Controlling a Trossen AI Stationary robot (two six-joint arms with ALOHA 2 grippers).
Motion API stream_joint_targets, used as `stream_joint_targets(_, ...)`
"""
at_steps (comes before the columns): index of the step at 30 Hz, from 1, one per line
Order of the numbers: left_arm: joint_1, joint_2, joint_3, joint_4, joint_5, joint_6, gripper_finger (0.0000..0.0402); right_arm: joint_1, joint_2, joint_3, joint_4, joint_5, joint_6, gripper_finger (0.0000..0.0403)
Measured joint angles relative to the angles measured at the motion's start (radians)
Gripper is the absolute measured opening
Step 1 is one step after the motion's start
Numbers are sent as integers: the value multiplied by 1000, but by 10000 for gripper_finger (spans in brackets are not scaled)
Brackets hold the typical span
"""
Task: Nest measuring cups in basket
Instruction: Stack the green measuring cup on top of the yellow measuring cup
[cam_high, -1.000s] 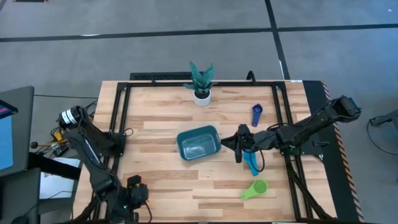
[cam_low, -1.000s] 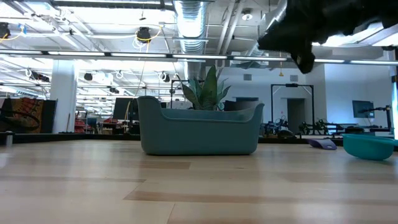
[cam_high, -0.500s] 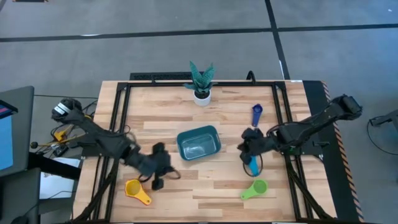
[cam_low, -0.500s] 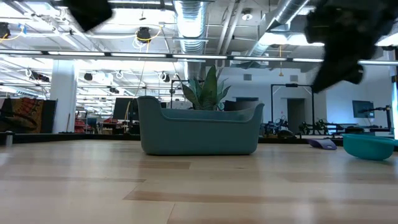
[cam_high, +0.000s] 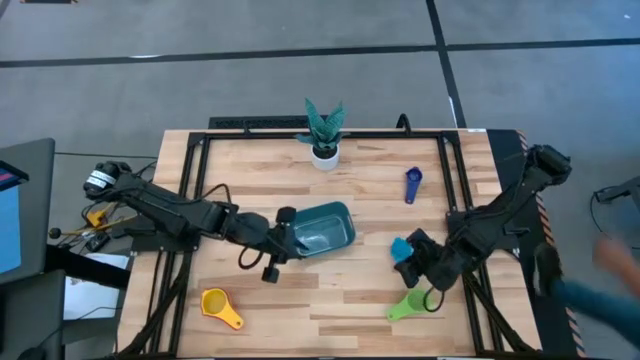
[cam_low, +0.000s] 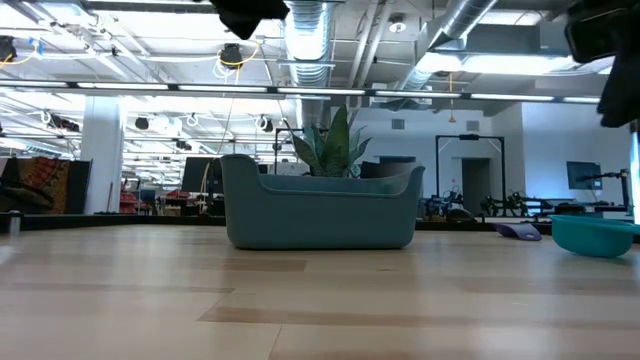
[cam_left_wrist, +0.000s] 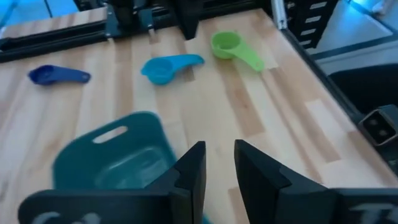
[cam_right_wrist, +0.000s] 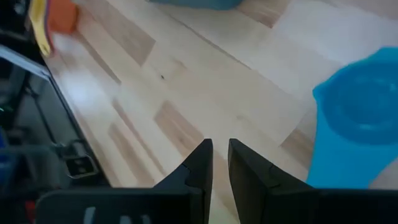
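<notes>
The teal basket (cam_high: 322, 228) stands mid-table; it also shows in the low view (cam_low: 320, 208). On the table lie a light blue cup (cam_high: 402, 247), a green cup (cam_high: 410, 303), a dark blue cup (cam_high: 413, 183) and a yellow cup (cam_high: 218, 305). The other cups are out of view. My left gripper (cam_high: 291, 238) is part open and empty above the basket's left end (cam_left_wrist: 106, 155). My right gripper (cam_high: 416, 264) is part open and empty just beside the light blue cup (cam_right_wrist: 364, 118), between it and the green cup.
A white pot with a green plant (cam_high: 324, 132) stands at the far edge. A black frame (cam_high: 190, 190) runs along the table's sides. A blurred moving shape (cam_high: 600, 265) shows beyond the table's right edge. Bare wood lies between the basket and the near edge.
My left gripper has swung up from the near left corner toward the basket and now hangs over its left end. My right gripper has drawn back from the basket's right side toward the near right, ending beside the light blue cup.
</notes>
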Motion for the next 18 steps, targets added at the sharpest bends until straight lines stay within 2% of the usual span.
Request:
stream_joint_targets(4,40,0,0,-8,-1,42,75,42,45,7,25,32,110,75)
stream_joint_targets(9,118,26,0,-6,7,109,75,50,181,96,26,-17,154,75)
stream_joint_targets(14,200,68,0,18,113,103,75,50,315,229,-66,-84,160,75)
stream_joint_targets(18,231,96,0,28,149,76,75,52,382,342,-201,-135,179,77)
